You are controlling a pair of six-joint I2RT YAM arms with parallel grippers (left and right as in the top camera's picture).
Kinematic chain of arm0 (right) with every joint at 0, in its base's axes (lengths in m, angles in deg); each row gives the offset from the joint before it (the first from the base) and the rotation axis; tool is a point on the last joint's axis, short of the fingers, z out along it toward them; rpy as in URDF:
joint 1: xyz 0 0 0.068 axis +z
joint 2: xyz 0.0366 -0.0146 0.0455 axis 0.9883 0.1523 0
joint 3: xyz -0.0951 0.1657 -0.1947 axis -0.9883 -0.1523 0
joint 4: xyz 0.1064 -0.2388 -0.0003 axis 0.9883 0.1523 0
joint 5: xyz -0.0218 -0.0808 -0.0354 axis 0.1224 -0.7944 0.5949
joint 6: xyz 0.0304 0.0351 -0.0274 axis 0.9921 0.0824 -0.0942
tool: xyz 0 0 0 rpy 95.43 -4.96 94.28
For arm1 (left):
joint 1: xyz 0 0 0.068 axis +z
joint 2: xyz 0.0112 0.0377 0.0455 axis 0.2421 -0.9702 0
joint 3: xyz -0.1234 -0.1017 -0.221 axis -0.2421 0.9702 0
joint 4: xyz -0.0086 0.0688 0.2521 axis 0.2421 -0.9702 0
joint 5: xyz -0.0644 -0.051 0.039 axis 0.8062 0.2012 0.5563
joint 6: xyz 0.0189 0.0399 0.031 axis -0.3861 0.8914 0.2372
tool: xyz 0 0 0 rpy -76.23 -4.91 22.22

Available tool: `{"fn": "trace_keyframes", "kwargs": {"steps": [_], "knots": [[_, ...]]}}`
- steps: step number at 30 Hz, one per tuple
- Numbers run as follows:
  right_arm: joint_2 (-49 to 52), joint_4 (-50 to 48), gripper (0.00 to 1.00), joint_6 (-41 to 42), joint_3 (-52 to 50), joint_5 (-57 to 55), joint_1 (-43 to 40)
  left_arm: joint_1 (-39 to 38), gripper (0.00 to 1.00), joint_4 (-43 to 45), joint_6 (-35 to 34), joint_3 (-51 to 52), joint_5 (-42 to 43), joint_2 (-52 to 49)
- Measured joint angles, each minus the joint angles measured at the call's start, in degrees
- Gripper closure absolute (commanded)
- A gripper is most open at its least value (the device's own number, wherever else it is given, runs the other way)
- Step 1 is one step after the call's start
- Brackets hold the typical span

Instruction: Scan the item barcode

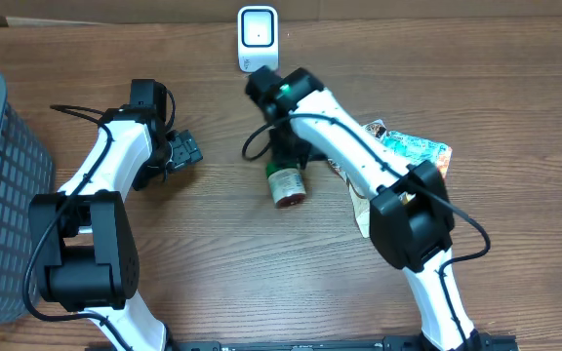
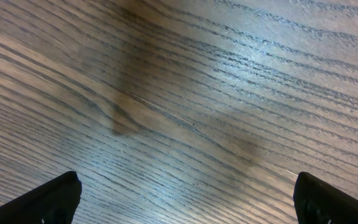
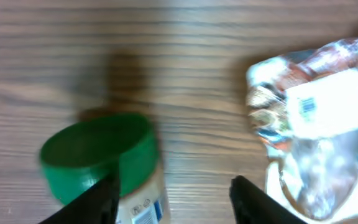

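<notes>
Against one side of the parted right hand point(image 3: 174, 186) lies the green-lidded jar point(image 3: 95, 155).

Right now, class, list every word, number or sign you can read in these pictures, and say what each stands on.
No text can be read.
Jar label: blue and white print, too blurred.
Bag white sticker: barcode with print, too blurred.
Scanner: any marks are too small to tell.

jar point(image 1: 287, 183): green lid, white barcode label, lying tipped, table point(image 1: 213, 253) centre | scanner point(image 1: 258, 37): white, upright, at jar's 12 o'clock
</notes>
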Motion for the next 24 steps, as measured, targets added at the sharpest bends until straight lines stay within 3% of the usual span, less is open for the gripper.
{"fn": "trace_keyframes", "kwargs": {"steps": [14,24], "knots": [[0.00,3.98,0.52,2.45,-0.66,3.48,-5.60,0.00,0.01,-0.02,0.00,0.00,0.00,0.00],[0.00,-6.67,0.56,2.64,-14.08,8.83,-1.90,0.00,0.00,0.00,0.00,0.00,0.00,0.00]]}}
